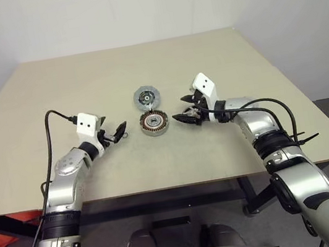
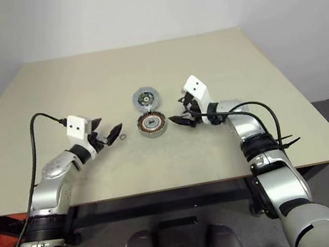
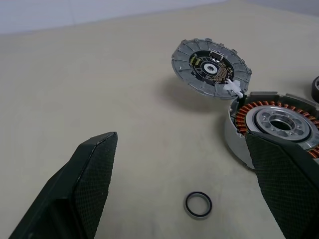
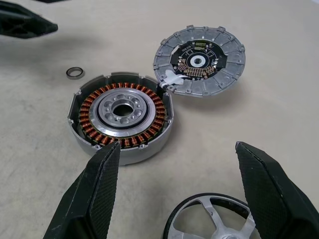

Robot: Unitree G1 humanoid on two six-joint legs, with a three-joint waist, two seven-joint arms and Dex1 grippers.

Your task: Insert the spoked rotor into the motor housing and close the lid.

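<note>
While the lid (image 4: 199,62) lies flipped open beside the housing (image 4: 122,117) mid-tabletop (image 1: 142,64), both the left pincer (image 1: 118,133) and right pincer (image 1: 187,108) gape empty, the rotor (image 4: 212,221) just under the right one.

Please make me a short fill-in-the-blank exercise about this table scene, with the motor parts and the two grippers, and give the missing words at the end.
1. The lid lies flat beside the motor housing, so the housing is ____.
2. The windings inside the housing have a ____ colour.
3. The spoked rotor lies on the table between the fingers of the ____ gripper.
4. The small black ring lies on the table near the ____ gripper.

Missing words: open; copper; right; left
</note>
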